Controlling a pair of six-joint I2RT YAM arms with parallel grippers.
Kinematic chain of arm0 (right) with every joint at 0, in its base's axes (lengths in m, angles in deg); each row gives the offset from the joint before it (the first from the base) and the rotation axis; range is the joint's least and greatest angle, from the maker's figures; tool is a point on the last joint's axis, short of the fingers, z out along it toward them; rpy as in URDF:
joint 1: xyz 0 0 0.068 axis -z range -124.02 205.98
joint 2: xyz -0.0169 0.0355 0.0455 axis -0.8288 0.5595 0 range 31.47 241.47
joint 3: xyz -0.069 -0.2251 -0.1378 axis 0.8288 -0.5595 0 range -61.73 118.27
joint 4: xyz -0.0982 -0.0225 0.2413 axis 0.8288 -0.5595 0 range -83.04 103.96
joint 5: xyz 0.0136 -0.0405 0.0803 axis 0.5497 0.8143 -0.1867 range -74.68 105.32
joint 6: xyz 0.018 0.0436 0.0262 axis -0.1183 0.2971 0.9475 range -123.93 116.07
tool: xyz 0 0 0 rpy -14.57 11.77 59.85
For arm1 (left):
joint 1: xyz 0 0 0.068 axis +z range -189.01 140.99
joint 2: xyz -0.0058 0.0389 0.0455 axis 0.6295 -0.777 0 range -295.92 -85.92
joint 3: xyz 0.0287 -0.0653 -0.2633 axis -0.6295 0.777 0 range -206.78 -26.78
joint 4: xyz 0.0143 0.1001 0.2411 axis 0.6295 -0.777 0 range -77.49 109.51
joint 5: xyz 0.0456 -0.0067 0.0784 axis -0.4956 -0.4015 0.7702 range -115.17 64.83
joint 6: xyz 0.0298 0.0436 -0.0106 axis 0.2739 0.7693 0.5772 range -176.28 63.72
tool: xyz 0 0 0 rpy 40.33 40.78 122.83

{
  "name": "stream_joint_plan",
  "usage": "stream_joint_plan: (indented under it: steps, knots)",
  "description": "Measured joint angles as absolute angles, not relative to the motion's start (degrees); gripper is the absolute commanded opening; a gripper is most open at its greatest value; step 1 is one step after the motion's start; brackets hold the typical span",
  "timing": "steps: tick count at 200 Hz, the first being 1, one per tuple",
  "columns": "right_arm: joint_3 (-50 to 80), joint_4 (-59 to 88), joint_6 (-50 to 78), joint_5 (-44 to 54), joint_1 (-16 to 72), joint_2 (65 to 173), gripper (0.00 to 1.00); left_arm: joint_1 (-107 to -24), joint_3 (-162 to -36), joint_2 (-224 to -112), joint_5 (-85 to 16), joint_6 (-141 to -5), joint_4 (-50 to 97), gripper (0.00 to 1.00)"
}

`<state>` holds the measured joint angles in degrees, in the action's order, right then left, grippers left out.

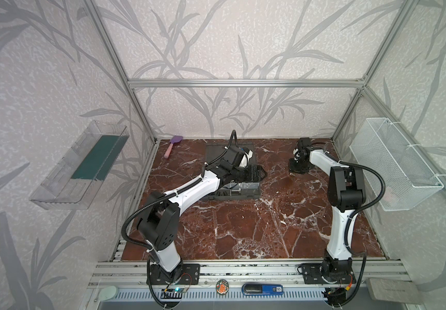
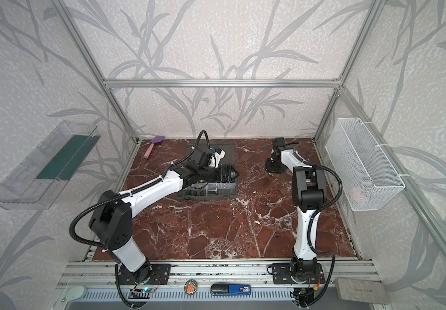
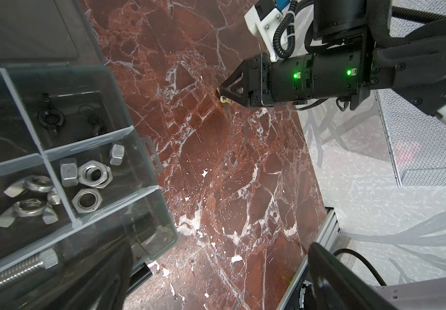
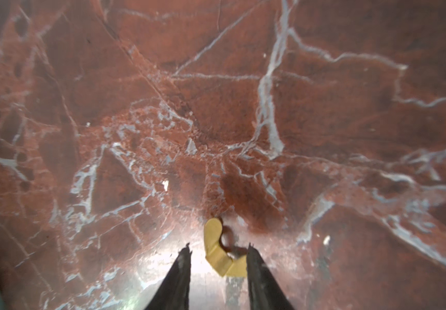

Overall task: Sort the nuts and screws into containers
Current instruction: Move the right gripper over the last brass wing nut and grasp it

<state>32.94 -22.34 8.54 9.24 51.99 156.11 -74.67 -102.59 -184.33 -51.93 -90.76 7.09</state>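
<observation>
- Nut in play: one brass wing nut [image 4: 224, 252] lies on the marble table [image 4: 323, 107], well apart from the organizer case [image 3: 152, 204] and to its right in both top views.
- Right gripper [image 4: 218, 248] is down at the table, jaws part-way open around that nut. One finger looks to touch a wing and the other shows a gap, so nothing is clamped yet.
- Left gripper [image 1: 260, 175] hangs over the case, jaws spread wide, empty.
- Handling, I'd guess: tiny, light, rigid, slick metal, apt to skid or pop out on polished stone. Best pinched across the hub or flat on the wings.
- Counted in the case, each kind in its own compartment: five silver hex nuts [image 3: 85, 200], two black wing nuts [image 3: 49, 118], two silver wing nuts [image 3: 26, 212] plus a piece cut off at the edge, one long bolt [image 3: 12, 273].
</observation>
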Motion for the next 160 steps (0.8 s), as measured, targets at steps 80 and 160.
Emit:
stream_joint_plan:
  steps: [80, 160]
  knots:
    - [33.3, -24.0, 7.8, 8.3, 51.5, 157.0, 0.25, -74.5, -102.7, -184.3, -52.1, -90.8, 7.1, 0.99]
    - [33.1, -23.7, 7.8, 8.8, 50.9, 156.9, 0.05, -74.4, -102.7, -183.9, -52.0, -90.7, 7.0, 0.99]
